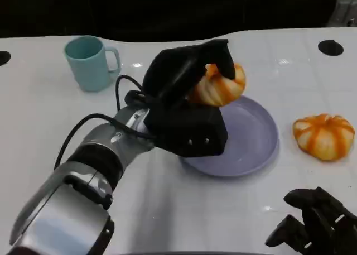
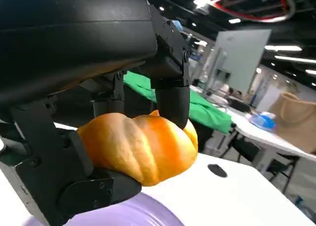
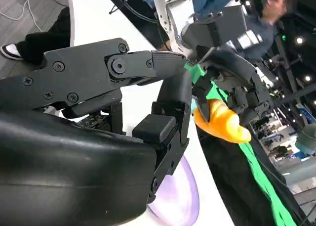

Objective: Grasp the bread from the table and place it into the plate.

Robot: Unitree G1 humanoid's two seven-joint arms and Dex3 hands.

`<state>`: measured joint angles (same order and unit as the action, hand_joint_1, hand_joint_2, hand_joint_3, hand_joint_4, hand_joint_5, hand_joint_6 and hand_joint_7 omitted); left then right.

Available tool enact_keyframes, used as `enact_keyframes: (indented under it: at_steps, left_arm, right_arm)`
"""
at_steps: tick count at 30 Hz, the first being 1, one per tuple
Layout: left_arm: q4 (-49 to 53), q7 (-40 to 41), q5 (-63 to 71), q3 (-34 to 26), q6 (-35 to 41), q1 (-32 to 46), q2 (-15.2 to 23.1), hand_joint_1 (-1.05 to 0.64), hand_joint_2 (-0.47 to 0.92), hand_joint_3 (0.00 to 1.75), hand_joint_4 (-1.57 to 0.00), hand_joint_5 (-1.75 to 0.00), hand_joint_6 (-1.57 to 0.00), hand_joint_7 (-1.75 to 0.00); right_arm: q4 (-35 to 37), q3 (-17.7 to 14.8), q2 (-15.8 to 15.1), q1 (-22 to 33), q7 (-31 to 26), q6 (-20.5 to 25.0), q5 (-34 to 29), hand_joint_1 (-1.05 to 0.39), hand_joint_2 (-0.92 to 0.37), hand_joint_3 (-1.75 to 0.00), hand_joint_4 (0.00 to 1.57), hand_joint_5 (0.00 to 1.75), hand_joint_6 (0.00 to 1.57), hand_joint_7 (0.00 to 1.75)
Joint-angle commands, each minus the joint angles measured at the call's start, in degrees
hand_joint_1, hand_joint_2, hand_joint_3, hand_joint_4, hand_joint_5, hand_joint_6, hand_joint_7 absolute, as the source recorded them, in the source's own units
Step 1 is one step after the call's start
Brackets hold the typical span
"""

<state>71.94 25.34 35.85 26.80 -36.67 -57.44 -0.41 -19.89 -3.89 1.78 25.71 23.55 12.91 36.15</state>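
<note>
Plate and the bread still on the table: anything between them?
No: the head view shows bare white table between the plate and the bread.

Silver forearm (image 1: 83, 177), black hand (image 1: 187, 99)

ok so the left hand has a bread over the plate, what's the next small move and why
Probably lower it a little, then let go. The left hand grips the bread above the far rim of the purple plate, and the left wrist view shows a gap between the two. Lowering first, and easing toward the plate's middle, should keep it from rolling off.
</note>
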Motion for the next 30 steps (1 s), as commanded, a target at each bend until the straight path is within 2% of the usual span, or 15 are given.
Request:
enact_keyframes:
  at_steps: [1,4,8,17,21,22,23,24,25,27,30]
  left_arm:
    - [0.62,-1.74,2.93,2.93,0.76,-2.65,-0.54,-0.12,0.32,1.35,-0.99,-1.75,-0.83,-1.75]
    - [1.26,-5.12,2.91,3.50,1.89,-3.13,-1.37,-0.13,0.40,1.24,-0.97,-1.75,-0.81,-1.75]
    - [1.99,-7.88,3.91,4.84,4.30,-3.89,-2.23,-0.15,0.55,0.97,-0.92,-1.75,-0.75,-1.75]
    - [2.84,-7.25,7.05,8.06,9.67,-4.59,-3.73,-0.15,0.67,0.66,-0.92,-1.75,-0.71,-1.75]
    - [3.25,-10.84,6.64,8.03,12.69,-4.98,-4.58,-0.16,0.81,0.43,-0.84,-1.75,-0.64,-1.69]
    - [3.27,-11.86,6.38,7.87,13.21,-5.06,-4.72,-0.15,0.82,0.35,-0.78,-1.54,-0.69,-1.37]
    - [3.27,-13.10,6.03,7.61,13.76,-5.13,-4.88,-0.15,0.86,0.25,-0.76,-1.41,-0.79,-1.07]
    - [3.22,-13.95,5.80,7.42,14.14,-5.17,-4.97,-0.15,0.89,0.14,-0.74,-1.14,-0.87,-0.76]
    - [3.12,-14.71,5.46,7.17,14.23,-5.09,-5.03,-0.15,0.90,0.09,-0.75,-1.02,-0.92,-0.62]
    - [2.97,-16.82,5.11,7.02,14.27,-5.11,-5.02,-0.21,0.92,0.10,-0.69,-0.70,-0.84,-0.29]
    - [2.86,-18.58,5.62,7.42,14.63,-5.32,-4.95,-0.31,0.92,0.13,-0.59,-0.51,-0.69,-0.09]
  right_arm:
    - [-0.28,-0.08,-0.60,0.38,-0.06,-0.64,-0.18,-0.52,-0.92,-0.22,0.62,1.42,0.71,0.87]
    - [-0.41,-0.03,-0.51,0.43,-0.23,-0.40,-0.04,-0.52,-0.92,-0.22,0.62,1.42,0.71,0.87]
    - [-0.40,0.30,-0.34,0.53,-0.03,-1.05,-0.55,-0.53,-0.92,-0.22,0.61,1.42,0.70,0.86]
    - [-0.71,0.62,-0.04,0.82,-0.06,-1.12,-0.50,-0.52,-0.92,-0.23,0.59,1.43,0.69,0.85]
    - [-1.08,0.70,0.13,1.00,-0.37,-0.88,-0.32,-0.52,-0.92,-0.23,0.59,1.43,0.70,0.85]
    - [-1.17,0.73,0.15,1.04,-0.47,-0.87,-0.40,-0.52,-0.92,-0.23,0.59,1.43,0.70,0.85]
    - [-1.23,0.77,0.17,1.09,-0.54,-0.93,-0.52,-0.52,-0.92,-0.23,0.59,1.43,0.70,0.85]
    - [-1.26,0.80,0.18,1.12,-0.58,-0.98,-0.60,-0.51,-0.92,-0.23,0.59,1.43,0.70,0.85]
    - [-1.32,0.83,0.18,1.17,-0.64,-1.01,-0.68,-0.51,-0.92,-0.23,0.59,1.43,0.70,0.85]
    - [-1.43,0.85,0.18,1.24,-0.78,-0.99,-0.77,-0.52,-0.92,-0.23,0.60,1.43,0.70,0.85]
    - [-1.40,0.85,0.19,1.25,-0.74,-1.04,-0.64,-0.52,-0.92,-0.22,0.60,1.42,0.71,0.85]
